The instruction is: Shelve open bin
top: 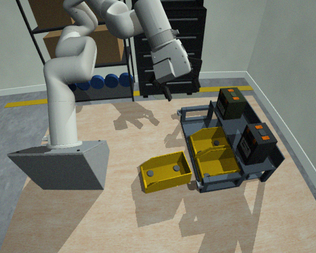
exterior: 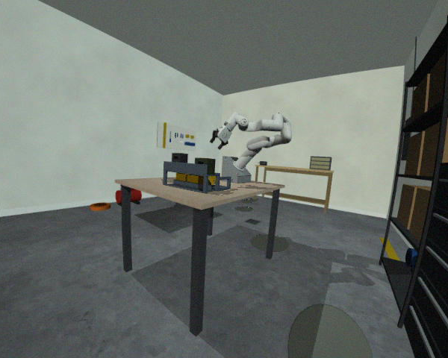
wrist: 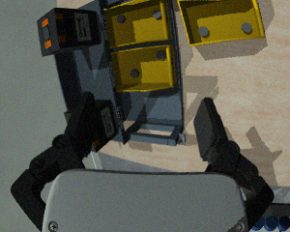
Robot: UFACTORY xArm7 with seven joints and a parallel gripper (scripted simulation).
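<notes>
The yellow open bin (top: 163, 178) (wrist: 227, 19) stands level on the table in front of the shelf (top: 192, 128) (exterior: 185, 167) (wrist: 159, 110). Its low front faces the robot base, and two grey round parts (top: 150, 173) (top: 176, 168) lie in it. Two yellow bins (top: 208, 136) (top: 220, 163) (wrist: 140, 21) (wrist: 147, 70) stand side by side on the shelf, open fronts toward the lip, with grey parts in them. The free place is at the row's far end in the top view. My gripper (top: 183, 92) (exterior: 216, 145) (wrist: 147, 106) is open and empty, high above the table, well away from the table bin.
A dark green box (top: 229, 104) (wrist: 105, 127) and a black box (top: 257, 144) (wrist: 70, 31) stand on the board behind the bins. An open end frame (top: 197, 108) (wrist: 152, 139) rises beside the free place. The robot base (top: 60, 171) stands across the table.
</notes>
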